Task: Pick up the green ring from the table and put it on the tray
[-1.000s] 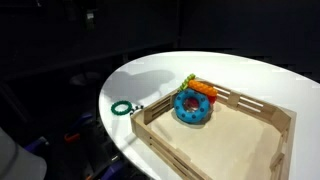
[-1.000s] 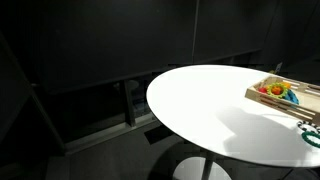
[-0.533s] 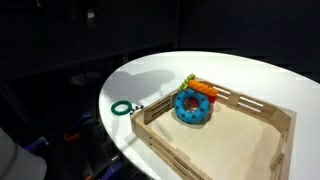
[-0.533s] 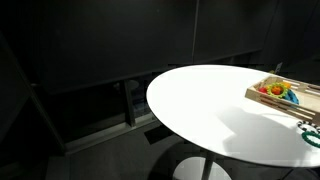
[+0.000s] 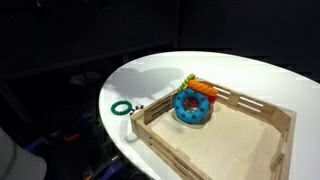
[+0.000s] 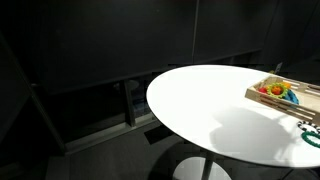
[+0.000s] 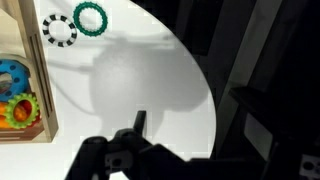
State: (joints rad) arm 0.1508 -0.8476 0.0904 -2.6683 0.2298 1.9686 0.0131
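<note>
Wrist view — bumpy green ring [image 7: 79, 20], seemingly flat, on smooth white table [image 7: 130, 80].

tray [image 6: 258, 96] and green ring [image 6: 313, 139] – clipped at edge.

A large round white-topped table [image 6: 210, 100] fills the right half of the view against a dark room. At its far right sits a shallow light-wood tray [image 6: 258, 96], cut off by the picture's edge, holding a blue, orange and green toy [image 6: 281, 90]. Nearer the camera, a small dark-green ring [image 6: 313, 138] lies on the tabletop at the picture's edge, apart from the tray.
</note>
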